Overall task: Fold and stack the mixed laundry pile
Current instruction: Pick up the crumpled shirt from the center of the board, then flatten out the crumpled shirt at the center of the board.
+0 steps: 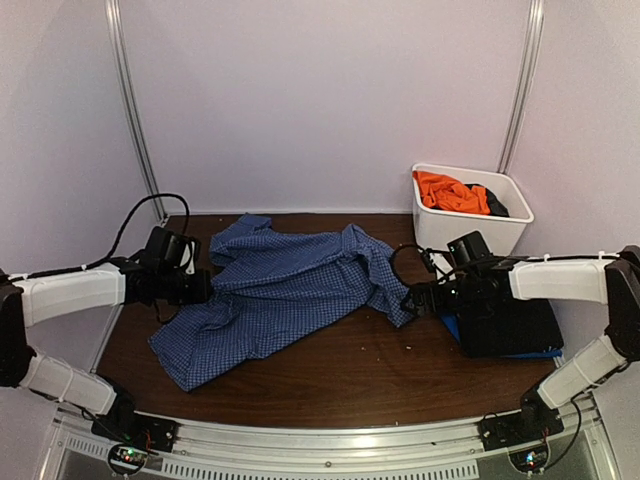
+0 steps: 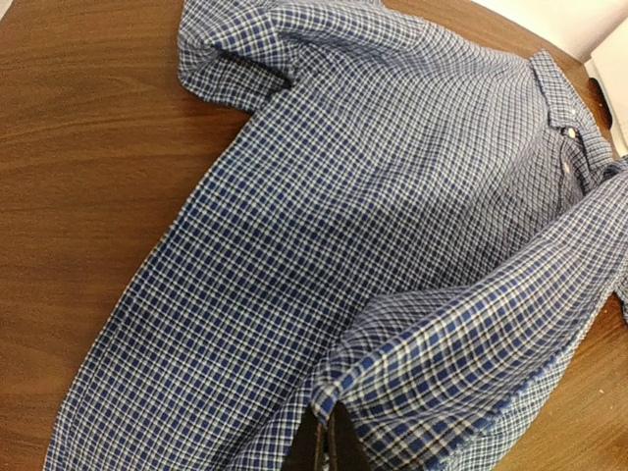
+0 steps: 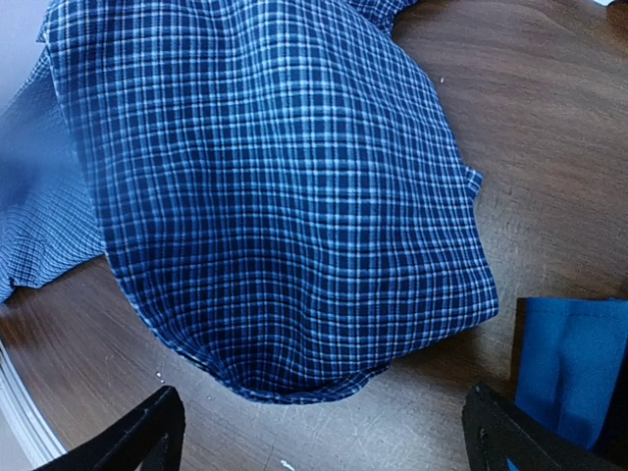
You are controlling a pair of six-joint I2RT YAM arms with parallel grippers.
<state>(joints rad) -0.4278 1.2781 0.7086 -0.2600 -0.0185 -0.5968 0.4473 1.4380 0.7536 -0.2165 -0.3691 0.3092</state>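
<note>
item: blue-and-white small-check collared cloth shirt (image 1: pixel 280 290), one of the mixed laundry pile, spread open and rumpled on the dark wood-grain bench (image 1: pixel 350 385). position: middle of the bench. its long axis runs from the near-left corner toward the right edge, rising slightly to the far side. left gripper (image 1: pixel 200 287): at the shirt's left edge, jaws clenched on a raised fold of the check cloth, which the left wrist view shows drawn up into the dark fingertips (image 2: pixel 316 446). right gripper (image 1: pixel 412 300): at the shirt's right end, jaws spread wide and empty. in the right wrist view a rounded lobe of cloth lies just ahead of the fingers, not between them, with bare wood under the gap. governing relation: the shirt's free end lies straight in front of the right jaws, so the right arm is the nearer one to take it; judged need, a short advance and a close on the hem. other stock: bright orange t-shirt (image 1: pixel 450 192) and a black cloth piece (image 1: pixel 497 205) in the white rectangular plastic tub (image 1: pixel 448 232) at the far-right corner; flat black cloth piece (image 1: pixel 510 325) on a blue cloth piece (image 3: pixel 569 363) by the right edge, under the right arm.
</note>
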